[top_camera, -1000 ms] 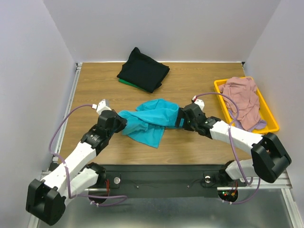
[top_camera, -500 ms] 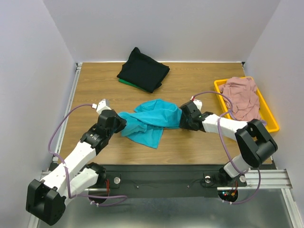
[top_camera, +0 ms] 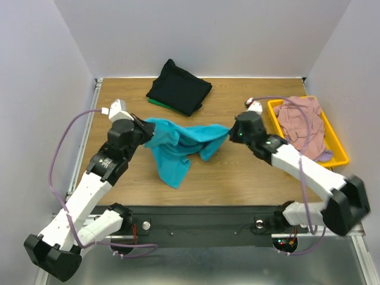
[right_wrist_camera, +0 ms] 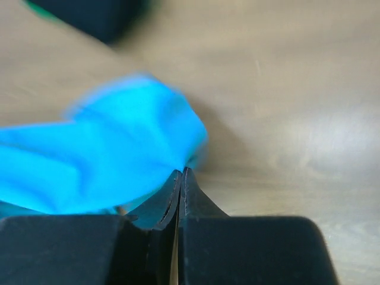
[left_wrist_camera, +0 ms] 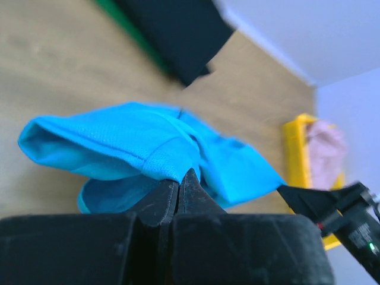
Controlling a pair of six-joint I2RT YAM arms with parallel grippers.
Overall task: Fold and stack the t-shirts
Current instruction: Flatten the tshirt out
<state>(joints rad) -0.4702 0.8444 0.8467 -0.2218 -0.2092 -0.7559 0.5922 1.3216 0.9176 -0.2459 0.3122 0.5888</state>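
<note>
A teal t-shirt [top_camera: 178, 142] hangs between both grippers above the middle of the table, its loose end drooping toward the wood. My left gripper [top_camera: 144, 127] is shut on its left edge; in the left wrist view the cloth [left_wrist_camera: 136, 148] bunches at the closed tips [left_wrist_camera: 179, 181]. My right gripper [top_camera: 230, 132] is shut on the shirt's right corner [right_wrist_camera: 113, 160], pinched at the tips [right_wrist_camera: 180, 177]. A folded black t-shirt [top_camera: 178, 88] lies at the back on a green one [top_camera: 155, 103]. A dusty pink t-shirt [top_camera: 303, 122] lies crumpled in the tray, a lavender edge [top_camera: 325, 155] under it.
The yellow plastic tray [top_camera: 337, 140] stands at the table's right edge. White walls close in the back and both sides. A metal rail [top_camera: 86, 127] runs along the left edge of the wooden table [top_camera: 237, 178].
The right gripper has closed on the teal shirt's right corner. Both arms have lifted and drawn back, raising the shirt off the table.
</note>
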